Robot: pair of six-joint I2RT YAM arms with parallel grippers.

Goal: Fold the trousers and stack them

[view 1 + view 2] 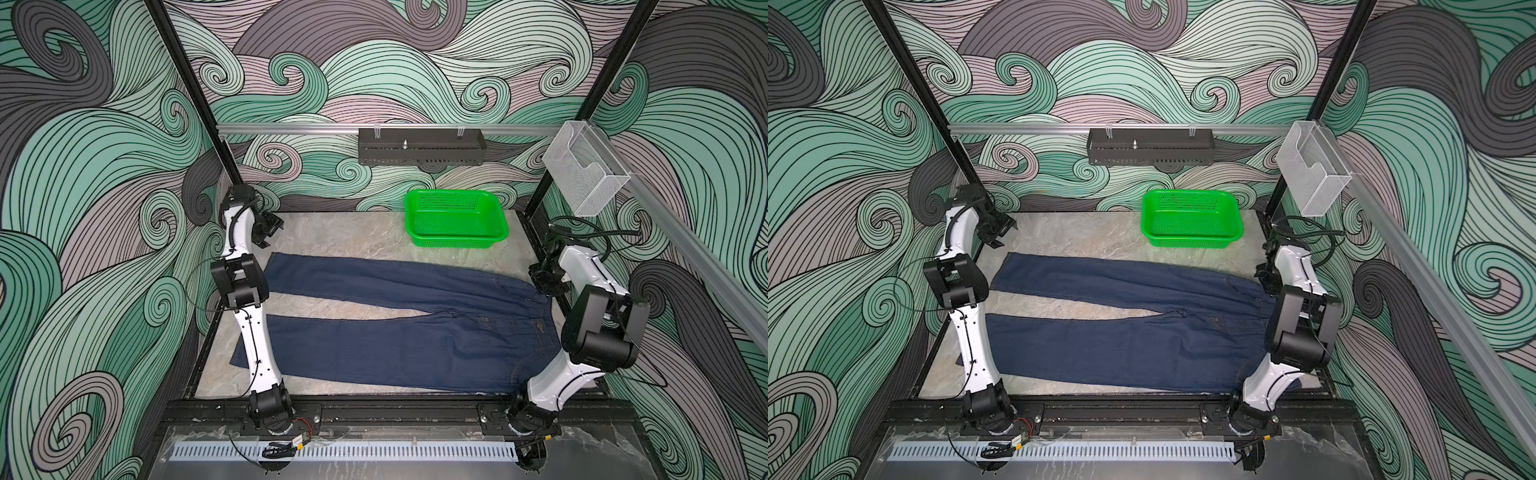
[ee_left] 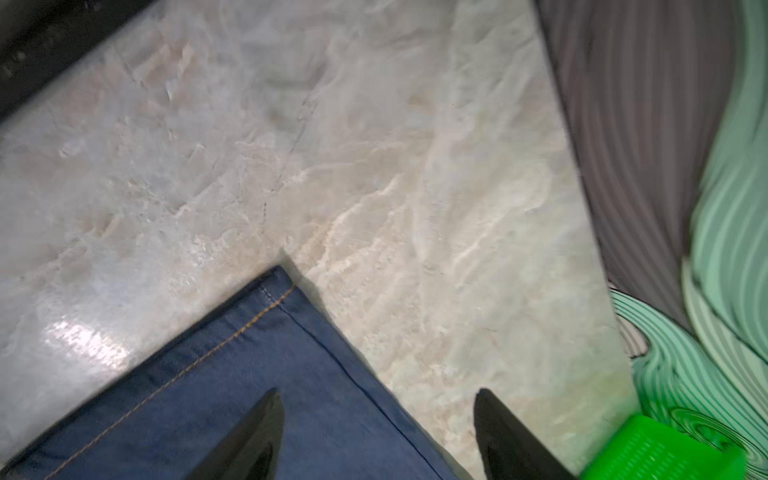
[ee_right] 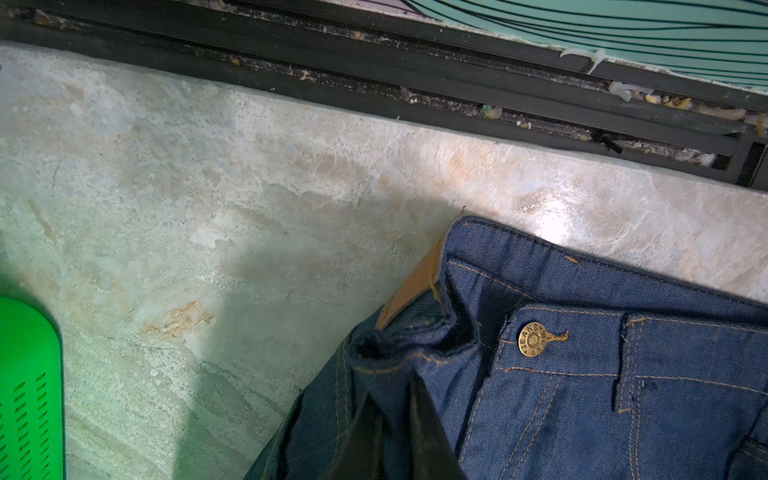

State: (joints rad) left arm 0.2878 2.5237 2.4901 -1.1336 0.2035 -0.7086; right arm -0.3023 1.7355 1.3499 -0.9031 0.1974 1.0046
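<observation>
Across the pale stone-look surface [image 1: 353,237] the trousers [image 1: 395,332] lay flat and unfolded, legs stretched toward the left arm's side and waistband toward the right arm's, with a green basket [image 1: 457,241] standing well apart at the back. The step in hand looked like the opening fold, with both arms taking hold of the far edge. The right fingers [image 3: 424,436] were pressed together on a bunched bit of waistband at the far corner, just beside the tan patch [image 3: 415,286]. The left fingers [image 2: 257,436] were spread wide above the hem corner [image 2: 266,307] of the far leg, gripping nothing. Probably the next move called for the left fingers to drop and pinch that hem, so both arms could carry the far leg over onto the near one. A one-sided lift would likely twist the denim. On the brass waist button [image 3: 534,338] the words "JEANS WEAR" could be read, while any lettering on the patch was turned too far away to make out.
</observation>
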